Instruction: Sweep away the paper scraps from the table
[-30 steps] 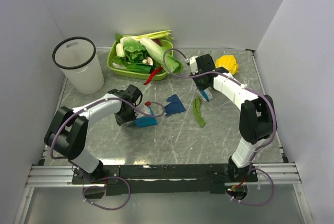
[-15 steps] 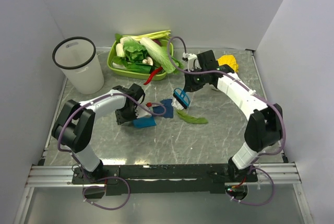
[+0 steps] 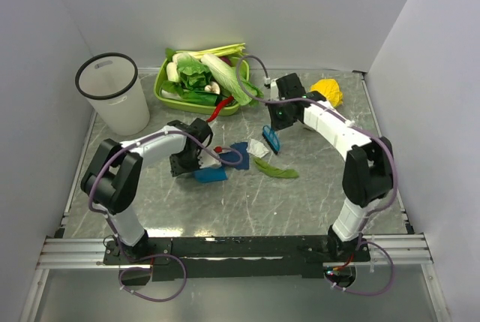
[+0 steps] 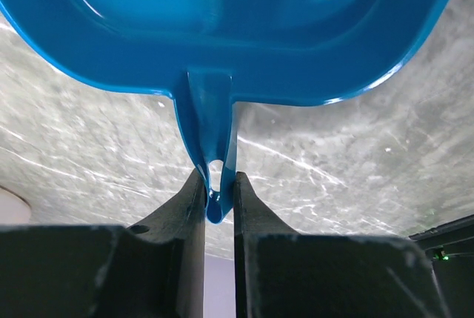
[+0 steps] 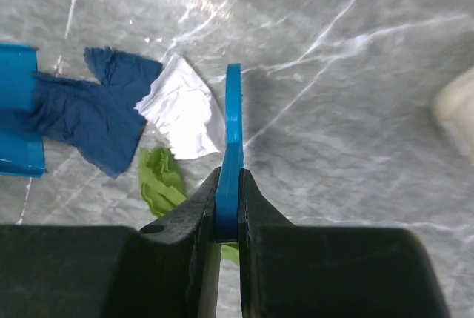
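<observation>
My left gripper (image 3: 198,160) is shut on the handle of a blue dustpan (image 3: 211,175), whose pan fills the top of the left wrist view (image 4: 222,29); the handle (image 4: 211,133) is pinched between the fingers of the left gripper (image 4: 219,199). Just right of the pan lie paper scraps: dark blue (image 3: 238,153), white (image 3: 258,148) and green (image 3: 276,170). My right gripper (image 3: 276,128) is shut on a small blue brush (image 3: 271,141) beside the white scrap. The right wrist view shows the brush (image 5: 234,133) edge-on in the right gripper (image 5: 229,214), with the white scrap (image 5: 185,107), dark blue scrap (image 5: 96,110) and green scrap (image 5: 161,181) to its left.
A white bin (image 3: 114,93) stands at the back left. A lime-green tray (image 3: 161,88) of vegetables sits at the back, a red chili (image 3: 217,108) by its front edge. A yellow crumpled object (image 3: 327,91) lies at the back right. White walls enclose the table (image 3: 247,202).
The right gripper swept the brush left toward the dustpan, then drew back slightly. The green scrap slid left and nearer. A white scrap now shows beside the dark blue one.
</observation>
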Controlling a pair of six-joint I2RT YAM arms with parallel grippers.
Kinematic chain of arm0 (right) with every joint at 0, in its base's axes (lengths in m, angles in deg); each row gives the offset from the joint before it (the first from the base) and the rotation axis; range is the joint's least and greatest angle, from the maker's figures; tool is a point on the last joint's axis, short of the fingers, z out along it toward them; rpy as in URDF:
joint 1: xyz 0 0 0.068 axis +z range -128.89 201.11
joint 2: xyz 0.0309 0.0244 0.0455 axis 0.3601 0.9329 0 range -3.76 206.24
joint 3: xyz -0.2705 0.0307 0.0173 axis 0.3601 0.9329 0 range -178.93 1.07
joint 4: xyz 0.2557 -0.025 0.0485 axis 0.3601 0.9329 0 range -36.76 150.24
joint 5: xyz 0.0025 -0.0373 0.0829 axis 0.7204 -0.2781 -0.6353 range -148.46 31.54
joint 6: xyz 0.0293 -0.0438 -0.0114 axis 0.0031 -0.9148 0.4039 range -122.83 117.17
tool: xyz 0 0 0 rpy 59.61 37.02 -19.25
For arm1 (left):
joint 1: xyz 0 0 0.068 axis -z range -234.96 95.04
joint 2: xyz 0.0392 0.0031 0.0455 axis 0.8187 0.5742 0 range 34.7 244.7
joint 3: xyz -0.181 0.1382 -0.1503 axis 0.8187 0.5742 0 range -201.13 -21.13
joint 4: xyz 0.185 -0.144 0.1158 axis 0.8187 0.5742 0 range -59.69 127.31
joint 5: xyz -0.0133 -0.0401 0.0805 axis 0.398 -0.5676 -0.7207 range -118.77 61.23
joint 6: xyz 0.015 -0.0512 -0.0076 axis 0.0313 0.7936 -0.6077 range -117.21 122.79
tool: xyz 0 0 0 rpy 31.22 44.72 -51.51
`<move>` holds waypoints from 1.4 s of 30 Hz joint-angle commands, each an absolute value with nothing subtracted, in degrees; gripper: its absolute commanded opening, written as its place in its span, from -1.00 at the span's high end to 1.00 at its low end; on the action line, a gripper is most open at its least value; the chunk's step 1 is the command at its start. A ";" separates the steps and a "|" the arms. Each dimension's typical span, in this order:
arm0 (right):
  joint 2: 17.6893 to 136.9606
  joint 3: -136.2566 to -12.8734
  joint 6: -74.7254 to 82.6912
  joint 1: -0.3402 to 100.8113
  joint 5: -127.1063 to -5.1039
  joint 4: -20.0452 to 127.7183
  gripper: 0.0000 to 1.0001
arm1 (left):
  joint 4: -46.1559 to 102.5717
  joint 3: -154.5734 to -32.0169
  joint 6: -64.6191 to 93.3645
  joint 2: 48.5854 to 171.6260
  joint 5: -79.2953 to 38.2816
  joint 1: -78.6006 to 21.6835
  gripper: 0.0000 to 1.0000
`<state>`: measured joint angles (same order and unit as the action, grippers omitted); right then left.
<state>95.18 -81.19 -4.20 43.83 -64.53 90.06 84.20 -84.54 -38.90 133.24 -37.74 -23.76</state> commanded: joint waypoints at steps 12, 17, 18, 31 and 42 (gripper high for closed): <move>100.83 -89.90 0.16 52.84 -85.97 89.19 1.00 | 83.05 -92.76 -35.71 140.52 -34.92 -19.36 0.98; 98.91 -88.14 -2.30 52.75 -91.31 90.33 1.00 | 80.42 -92.06 -34.12 139.12 -30.71 -19.54 0.98; 98.64 -88.23 -3.87 52.75 -92.12 90.51 1.00 | 79.80 -91.62 -33.86 138.16 -30.18 -19.63 0.98; 88.81 -90.33 -11.71 50.74 -92.30 95.51 1.00 | 68.19 -82.21 -31.84 129.71 -28.42 -23.14 0.98; 81.50 -83.59 -14.96 43.79 -79.49 102.55 1.00 | 74.95 -77.99 -38.25 125.05 -33.07 -23.76 0.98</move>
